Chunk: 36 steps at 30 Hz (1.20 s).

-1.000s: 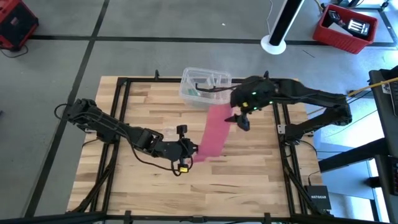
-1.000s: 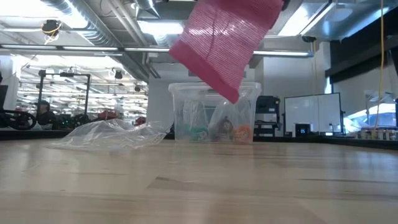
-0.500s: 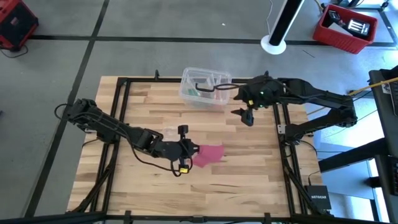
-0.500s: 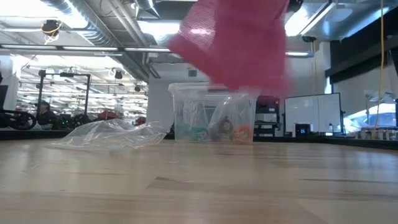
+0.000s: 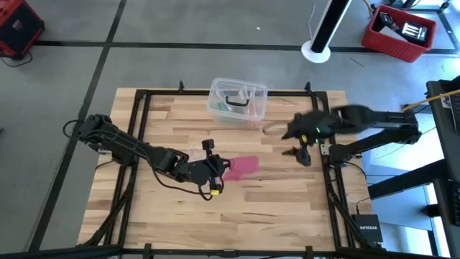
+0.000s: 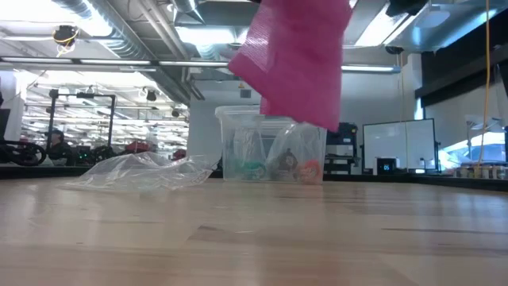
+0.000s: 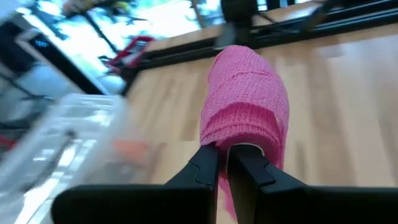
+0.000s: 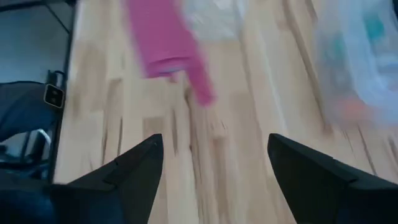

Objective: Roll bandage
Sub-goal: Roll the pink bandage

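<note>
The pinkish-red bandage (image 5: 243, 165) is a short bunched band at the table's middle, held up by my left gripper (image 5: 221, 169), which is shut on it. In the low view the bandage (image 6: 295, 63) hangs above the tabletop, clear of it. In the left wrist view it (image 7: 245, 99) bulges past the fingers in folded layers. My right gripper (image 5: 302, 155) is open and empty near the table's right side, apart from the bandage, which also shows in the right wrist view (image 8: 165, 37) beyond its spread fingers. My left gripper pinches the bandage between its two fingers, on folded layers at its near end (image 7: 239, 144). The fingers come roughly level from the table's left. The bandage is lifted clear of the table and hangs slack beyond and below the fingers.
A clear plastic box (image 5: 237, 101) with small items stands at the table's far middle, and also shows in the low view (image 6: 274, 147). A crumpled clear wrapper (image 6: 143, 171) lies on the table left of it. A black frame (image 5: 320, 137) runs round the tabletop.
My right gripper has let go of the bandage's far end and gone toward the table's right and near edges. The bandage, before stretched long between both grippers, has fallen slack and bunched up. Its other end stays in my left gripper.
</note>
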Each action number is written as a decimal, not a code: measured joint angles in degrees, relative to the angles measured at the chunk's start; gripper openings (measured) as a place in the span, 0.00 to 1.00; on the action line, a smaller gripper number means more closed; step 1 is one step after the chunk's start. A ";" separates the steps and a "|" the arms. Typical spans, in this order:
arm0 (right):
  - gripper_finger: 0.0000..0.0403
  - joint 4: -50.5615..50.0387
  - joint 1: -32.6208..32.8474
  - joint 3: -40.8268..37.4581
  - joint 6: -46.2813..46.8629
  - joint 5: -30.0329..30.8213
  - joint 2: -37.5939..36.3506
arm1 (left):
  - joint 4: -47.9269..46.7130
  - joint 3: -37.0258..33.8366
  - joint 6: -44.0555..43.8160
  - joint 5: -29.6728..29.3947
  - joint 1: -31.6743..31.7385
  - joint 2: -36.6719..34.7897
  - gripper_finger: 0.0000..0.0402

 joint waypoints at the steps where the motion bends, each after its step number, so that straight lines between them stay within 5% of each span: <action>1: 0.72 4.51 2.86 -3.53 0.07 2.61 -1.49 | 0.65 0.00 0.69 -1.35 0.00 -0.09 0.03; 8: 0.72 43.89 15.44 -29.75 0.00 19.67 -5.17 | 8.62 0.00 8.09 -2.32 0.71 -0.44 0.03; 12: 0.72 59.79 15.64 -36.88 0.26 18.51 -1.02 | 10.68 0.00 10.33 -2.34 1.51 -0.53 0.03; 19: 0.72 70.28 15.65 -37.56 -2.56 17.53 5.68 | 10.44 0.00 10.22 -2.30 2.60 -0.53 0.03; 23: 0.72 65.93 15.65 -36.38 -3.35 20.33 6.37 | 10.10 0.00 10.11 -2.28 2.62 -0.53 0.03; 31: 0.72 31.12 15.65 -24.82 5.35 23.68 3.68 | 9.70 0.00 10.09 -2.23 2.62 -0.53 0.03; 36: 0.72 35.59 16.45 -22.69 6.72 18.10 3.85 | 9.83 0.00 10.40 -2.21 2.62 -0.53 0.03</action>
